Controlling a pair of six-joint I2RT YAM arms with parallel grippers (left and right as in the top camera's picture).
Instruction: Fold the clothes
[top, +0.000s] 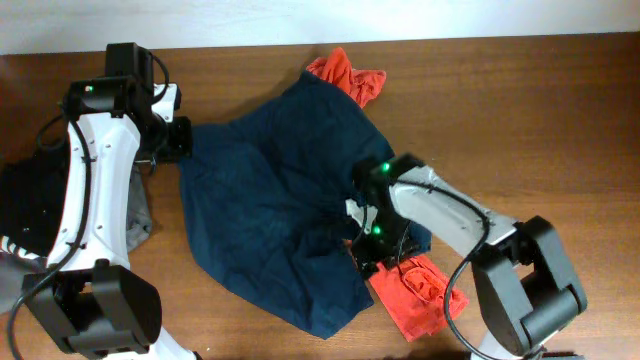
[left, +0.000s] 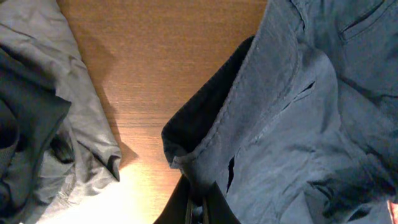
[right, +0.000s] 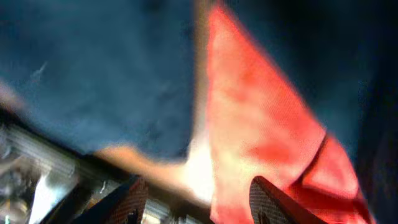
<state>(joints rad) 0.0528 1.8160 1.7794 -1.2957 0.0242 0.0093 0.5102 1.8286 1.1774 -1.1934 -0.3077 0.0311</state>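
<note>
Red cloth (top: 412, 300) partly under shorts (top: 270, 210); right-wrist view blurred

White arms (top: 85, 190), black joints (top: 110, 310), green lights (top: 385, 167)

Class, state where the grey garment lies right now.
In the overhead view the grey garment lies at far left, partly under the left arm, left of the navy shorts.

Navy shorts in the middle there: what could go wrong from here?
1. The left fingers pinch only an edge of the navy shorts; a pull could slip it free or bunch the cloth instead of flattening it.
2. The open right fingers hover where red cloth meets the shorts' edge; closing there might grab both and drag them together.
</note>
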